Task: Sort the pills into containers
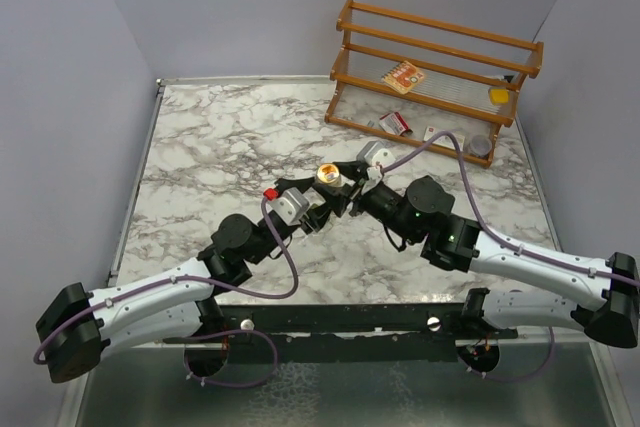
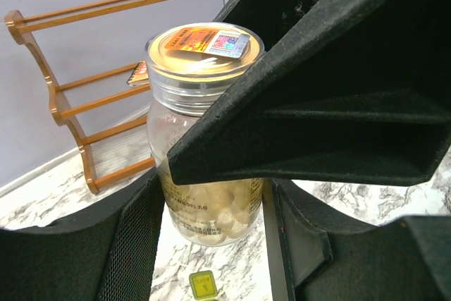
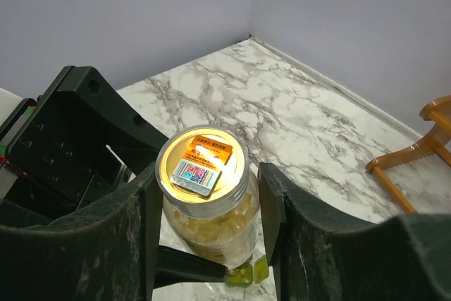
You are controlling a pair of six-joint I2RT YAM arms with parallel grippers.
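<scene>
A wooden rack [image 1: 432, 65] holding cartons [image 1: 403, 78] stands well back on the tabletop [image 1: 220, 147]. The left end effector [image 2: 215, 199] grips the clear bottle [image 2: 176, 121] of pills [image 2: 211, 213]. The right end effector [image 3: 209, 174] sits narrow around the bottle's cap [image 3: 211, 147]. The olive pill box [image 3: 246, 273] lies by the bottle's base. The cap's orange label and QR sticker are unreadable.

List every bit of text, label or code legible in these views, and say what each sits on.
Nothing can be quoted; every text is too small or blurred.
orange label on the lid of the clear bottle: small print, unreadable.
code sticker beside it on the lid: blurred pattern only.
Faint print on the bottle's wall: unreadable.
cartons on the wooden rack: print too small.
</scene>
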